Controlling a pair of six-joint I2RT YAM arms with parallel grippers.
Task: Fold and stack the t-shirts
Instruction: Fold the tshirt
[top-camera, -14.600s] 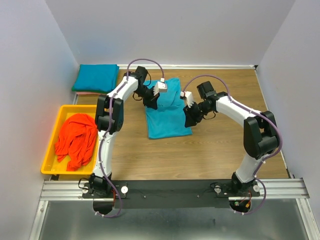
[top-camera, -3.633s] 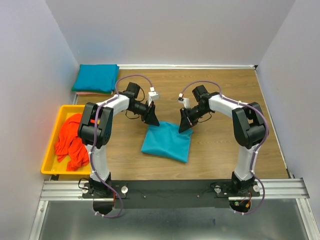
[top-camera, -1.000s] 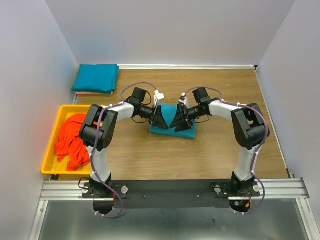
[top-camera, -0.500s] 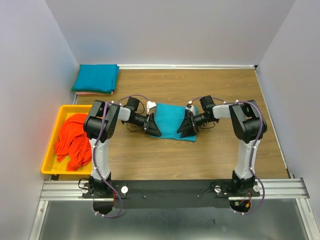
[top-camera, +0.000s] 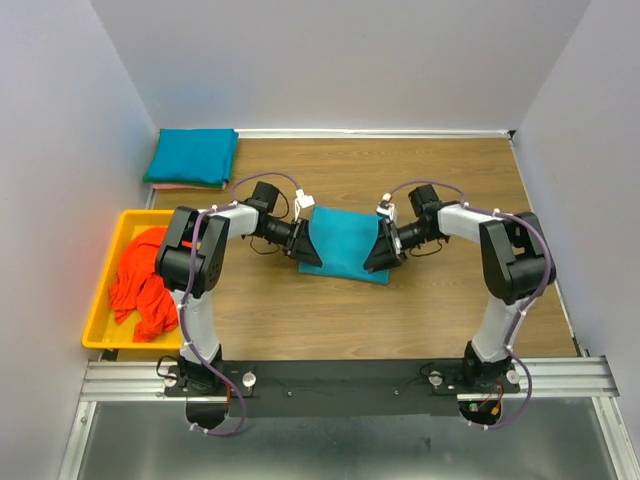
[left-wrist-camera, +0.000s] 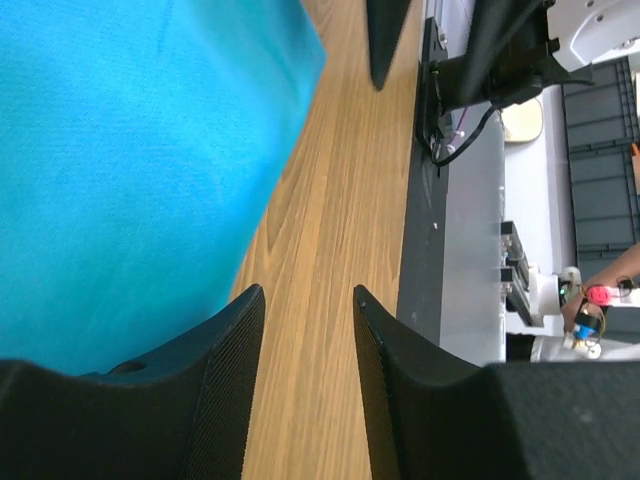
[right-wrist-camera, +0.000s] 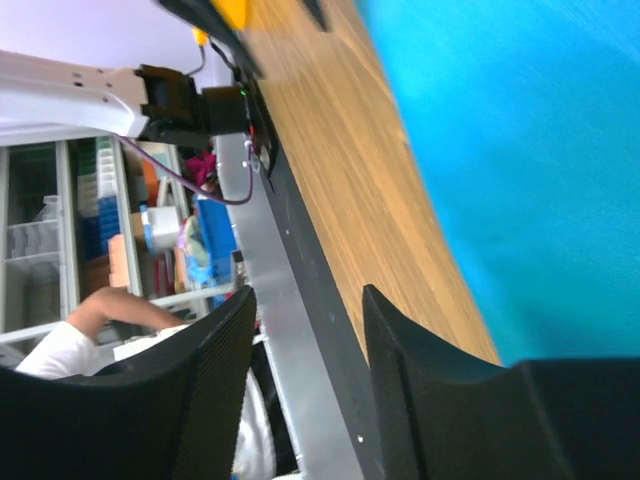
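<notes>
A folded teal-blue t-shirt (top-camera: 345, 243) lies flat on the wooden table between the two arms. My left gripper (top-camera: 309, 254) sits low at its near left corner, open, with only bare wood between its fingers (left-wrist-camera: 215, 390). In the left wrist view the teal cloth (left-wrist-camera: 130, 150) fills the upper left beside my left gripper (left-wrist-camera: 305, 305). My right gripper (top-camera: 379, 258) is at the shirt's near right corner, also open and holding nothing. Its wrist view shows the teal cloth (right-wrist-camera: 530, 150) to the right of my right gripper (right-wrist-camera: 305, 305).
Another folded teal t-shirt (top-camera: 192, 156) rests at the back left corner on a pinkish layer. A yellow tray (top-camera: 100, 325) at the left holds crumpled orange-red t-shirts (top-camera: 150, 280). The metal rail (top-camera: 350, 375) runs along the near edge.
Both grippers were close together over the middle of the teal shirt; they have spread apart to its near left and right corners. The shirt now lies flat.
</notes>
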